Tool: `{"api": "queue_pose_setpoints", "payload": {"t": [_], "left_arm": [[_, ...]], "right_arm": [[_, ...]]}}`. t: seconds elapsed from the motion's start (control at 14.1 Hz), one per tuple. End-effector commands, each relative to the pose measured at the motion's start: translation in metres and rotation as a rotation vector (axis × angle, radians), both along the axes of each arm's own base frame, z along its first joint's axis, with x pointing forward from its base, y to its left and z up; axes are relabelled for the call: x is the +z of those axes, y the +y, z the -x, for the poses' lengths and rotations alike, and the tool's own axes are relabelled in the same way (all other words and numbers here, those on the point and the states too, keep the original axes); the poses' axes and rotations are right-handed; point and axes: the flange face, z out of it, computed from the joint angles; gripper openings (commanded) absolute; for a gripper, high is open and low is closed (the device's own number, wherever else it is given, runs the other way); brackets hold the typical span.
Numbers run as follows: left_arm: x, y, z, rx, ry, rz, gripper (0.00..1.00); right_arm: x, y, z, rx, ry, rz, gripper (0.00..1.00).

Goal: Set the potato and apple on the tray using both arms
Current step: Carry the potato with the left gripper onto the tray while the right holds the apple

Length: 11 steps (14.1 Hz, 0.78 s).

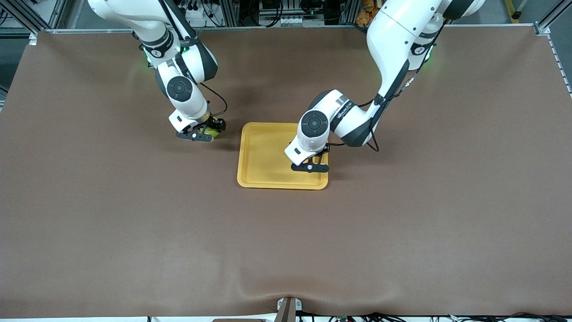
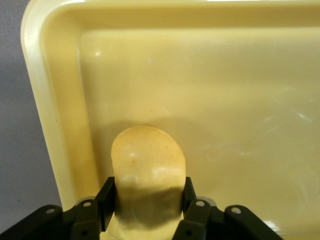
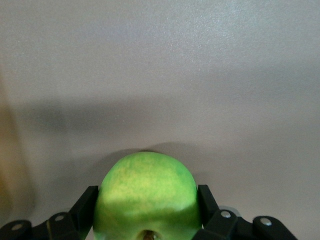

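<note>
The potato [image 2: 147, 170] sits clamped between the fingers of the left hand [image 1: 309, 166], low over the tray [image 1: 263, 152], near the tray's edge toward the left arm's end. The apple [image 3: 146, 197] is gripped by the right hand [image 1: 201, 134], down close to the brown surface [image 1: 134, 223] just beside the tray, toward the right arm's end. The tray's floor is bare yellow under the potato.

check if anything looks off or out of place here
Nothing stands out. The left gripper holds the potato over the tray, which lies flat on the table. The right gripper holds the apple over bare table beside the tray, toward the right arm's end. Nothing looks spilled or damaged.
</note>
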Motion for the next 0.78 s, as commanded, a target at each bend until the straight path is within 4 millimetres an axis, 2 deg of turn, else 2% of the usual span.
{"api": "queue_pose_setpoints", "payload": {"t": [0.0, 0.28, 0.71], "left_arm": [[0.003, -0.003, -0.005, 0.013, -0.019, -0.018, 0.59], [0.003, 0.001, -0.008, 0.017, -0.019, -0.022, 0.58], [0.007, 0.01, -0.016, 0.02, -0.034, -0.036, 0.58]], "right_arm": [[0.0, 0.005, 0.004, -0.008, 0.003, 0.001, 0.0], [0.013, 0.005, -0.009, -0.023, 0.028, 0.012, 0.0], [0.049, 0.024, -0.038, -0.04, 0.055, 0.022, 0.0]]}}
